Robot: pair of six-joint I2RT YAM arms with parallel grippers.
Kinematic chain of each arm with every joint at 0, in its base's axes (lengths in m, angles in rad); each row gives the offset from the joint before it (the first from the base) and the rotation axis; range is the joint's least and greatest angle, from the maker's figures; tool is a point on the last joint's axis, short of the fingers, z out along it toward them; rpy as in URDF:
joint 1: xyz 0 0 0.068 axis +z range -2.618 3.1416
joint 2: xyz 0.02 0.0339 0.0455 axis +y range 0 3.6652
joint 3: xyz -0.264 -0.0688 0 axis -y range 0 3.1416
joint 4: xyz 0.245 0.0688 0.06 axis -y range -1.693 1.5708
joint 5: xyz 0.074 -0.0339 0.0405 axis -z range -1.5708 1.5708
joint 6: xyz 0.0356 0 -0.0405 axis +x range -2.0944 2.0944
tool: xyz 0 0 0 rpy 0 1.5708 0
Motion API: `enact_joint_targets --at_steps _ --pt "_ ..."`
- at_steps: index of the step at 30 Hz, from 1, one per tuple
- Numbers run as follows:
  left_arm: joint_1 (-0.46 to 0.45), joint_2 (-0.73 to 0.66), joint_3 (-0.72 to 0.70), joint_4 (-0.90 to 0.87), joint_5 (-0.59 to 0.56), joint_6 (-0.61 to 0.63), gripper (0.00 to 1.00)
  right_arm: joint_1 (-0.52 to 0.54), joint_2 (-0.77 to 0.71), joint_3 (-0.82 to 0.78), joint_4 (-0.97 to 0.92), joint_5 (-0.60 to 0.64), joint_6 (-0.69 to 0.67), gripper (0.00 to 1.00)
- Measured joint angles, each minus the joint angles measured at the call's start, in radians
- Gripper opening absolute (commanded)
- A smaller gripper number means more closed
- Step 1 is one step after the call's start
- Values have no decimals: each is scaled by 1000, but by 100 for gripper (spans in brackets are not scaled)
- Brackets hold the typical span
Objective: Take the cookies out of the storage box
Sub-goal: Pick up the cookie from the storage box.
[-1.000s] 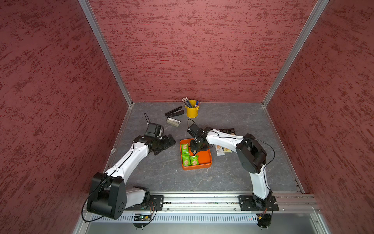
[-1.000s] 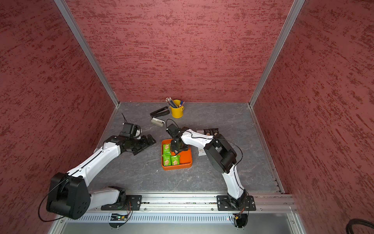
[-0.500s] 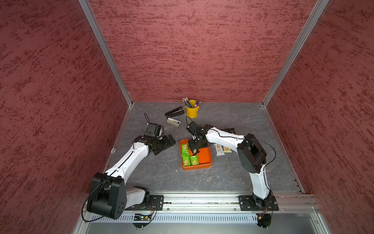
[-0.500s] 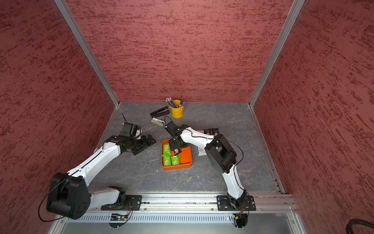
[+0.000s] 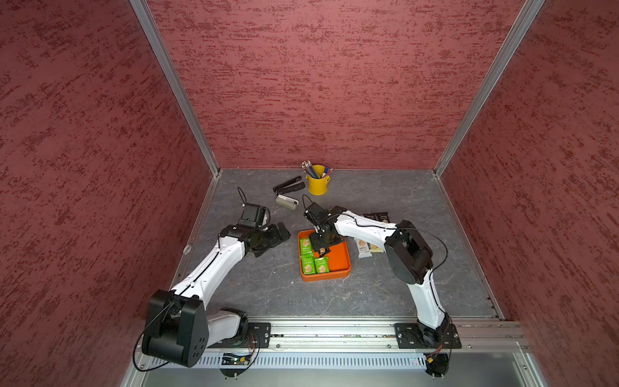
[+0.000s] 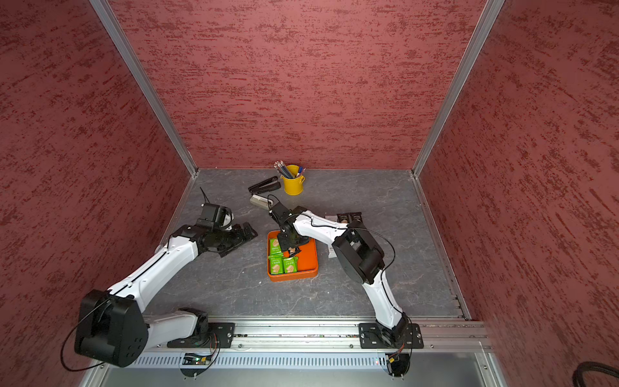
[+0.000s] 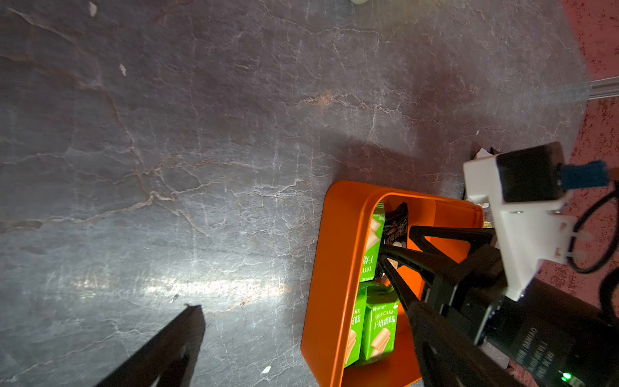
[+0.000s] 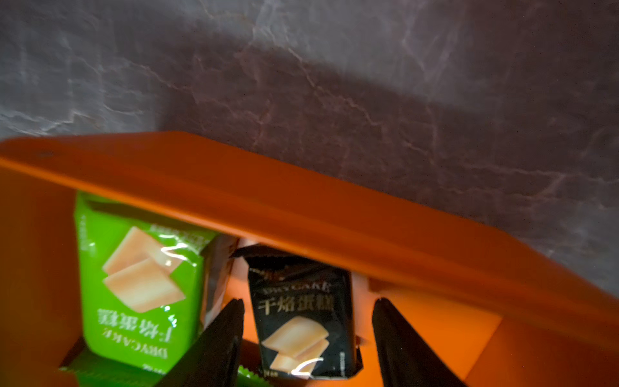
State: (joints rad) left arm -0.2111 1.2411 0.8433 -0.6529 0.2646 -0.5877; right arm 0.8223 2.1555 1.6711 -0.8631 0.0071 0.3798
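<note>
The orange storage box (image 5: 340,266) (image 6: 306,259) lies mid-table. Three green cookies packets (image 5: 308,264) (image 6: 283,264) line its left side. My right gripper (image 5: 321,248) (image 6: 292,249) (image 8: 310,301) reaches down into the box's far part. It is open, its fingers standing either side of a black cookies packet (image 8: 303,318) (image 7: 397,221), with a gap showing on one side. My left gripper (image 5: 279,234) (image 6: 248,233) (image 7: 303,321) hangs open above the table just left of the box, holding nothing. White and pale yellow packets (image 5: 363,248) and black ones (image 5: 376,217) lie on the table right of the box.
At the back stand a yellow pencil cup (image 5: 317,184), a black stapler (image 5: 288,185) and a grey-white device (image 5: 286,202). Red walls close in the table on three sides. The right arm's forearm (image 5: 361,228) stretches over the packets lying right of the box.
My right gripper has turned a little inside the box, over the black packet. The left arm has stayed where it was.
</note>
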Motion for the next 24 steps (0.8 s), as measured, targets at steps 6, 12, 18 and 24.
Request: enact_joint_targets --at_steps 6,12,18,24 --pt "0 0 -10 -3 0 -1 100 3 4 0 -9 16 -3 60" --pt "0 -23 -32 -5 0 -10 100 8 16 0 -27 31 -3 49" --pt "0 -45 -45 -10 0 -10 100 8 18 0 -31 40 -2 42" --pt "1 -46 -45 -15 11 -9 100 8 6 0 -39 38 22 38"
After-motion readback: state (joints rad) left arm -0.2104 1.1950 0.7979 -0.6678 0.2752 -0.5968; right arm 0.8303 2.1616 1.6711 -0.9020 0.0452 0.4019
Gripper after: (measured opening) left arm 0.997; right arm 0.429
